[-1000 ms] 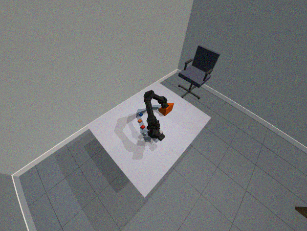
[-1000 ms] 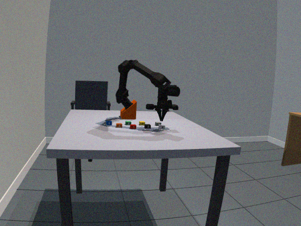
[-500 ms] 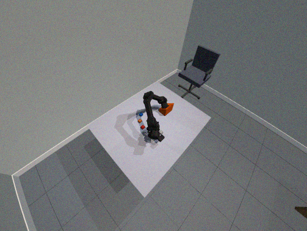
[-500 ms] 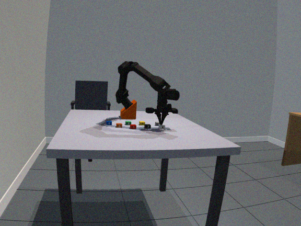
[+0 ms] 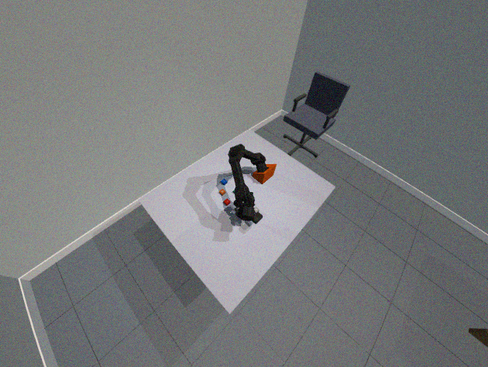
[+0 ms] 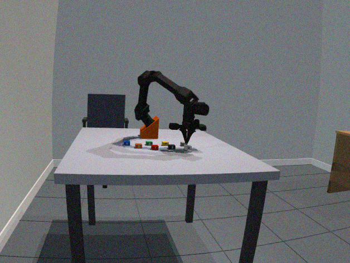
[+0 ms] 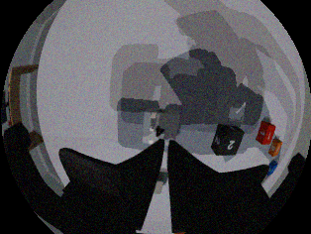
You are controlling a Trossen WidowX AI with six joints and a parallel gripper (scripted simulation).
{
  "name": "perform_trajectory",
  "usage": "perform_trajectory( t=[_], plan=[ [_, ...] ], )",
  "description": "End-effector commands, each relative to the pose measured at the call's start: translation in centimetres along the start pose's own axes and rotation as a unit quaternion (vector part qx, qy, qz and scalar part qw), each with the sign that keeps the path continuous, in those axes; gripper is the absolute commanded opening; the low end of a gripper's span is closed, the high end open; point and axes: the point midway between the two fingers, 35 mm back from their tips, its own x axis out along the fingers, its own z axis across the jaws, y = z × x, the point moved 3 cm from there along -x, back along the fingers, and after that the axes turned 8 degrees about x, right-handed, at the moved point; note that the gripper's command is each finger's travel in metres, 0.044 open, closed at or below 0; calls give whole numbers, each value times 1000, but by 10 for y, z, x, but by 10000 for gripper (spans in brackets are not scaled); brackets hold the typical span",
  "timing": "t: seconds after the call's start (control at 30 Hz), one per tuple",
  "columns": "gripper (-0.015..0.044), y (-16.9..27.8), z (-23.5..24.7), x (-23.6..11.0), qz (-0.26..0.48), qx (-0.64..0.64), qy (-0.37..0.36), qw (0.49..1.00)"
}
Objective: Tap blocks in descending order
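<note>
Several small digit blocks lie in two rows on the white table (image 6: 118, 169) (image 5: 221, 268): blue (image 6: 126, 142) (image 5: 223, 181), orange (image 6: 138, 145) (image 5: 221, 191), green (image 6: 149, 142), red (image 6: 154, 146) (image 5: 226, 201), yellow (image 6: 164, 142), black (image 6: 171, 146) (image 7: 227, 138), grey (image 6: 182, 144) and white (image 6: 186, 147). Most of the digits are too small to read. My gripper (image 6: 186, 142) (image 7: 166, 144) is shut and empty. It points straight down, with its tips just above the white block at the right end of the rows. In the wrist view the red block (image 7: 265, 130) and the orange block (image 7: 275, 146) show at the right edge.
The arm's orange base mount (image 6: 150, 130) (image 5: 265, 173) stands behind the blocks. A dark office chair (image 6: 106, 110) (image 5: 315, 114) is behind the table. A wooden cabinet (image 6: 339, 161) stands on the floor at the far right.
</note>
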Motion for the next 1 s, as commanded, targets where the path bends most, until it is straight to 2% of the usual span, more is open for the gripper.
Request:
perform_trajectory(
  t=[0.0, 0.13, 0.3, 0.5, 0.77, 0.97],
  plan=[
    [20, -3, 1, -14, -5, 6, -6, 1000],
    [20, -4, 1, -25, -5, 6, -7, 1000],
    [20, -3, 0, -93, -4, 6, -8, 1000],
    [20, 0, 0, -96, -4, 6, -8, 1000],
    [20, 85, -6, -95, -2, 4, -8, 1000],
    [20, 93, -7, -94, -2, 4, -8, 1000]
  ],
)
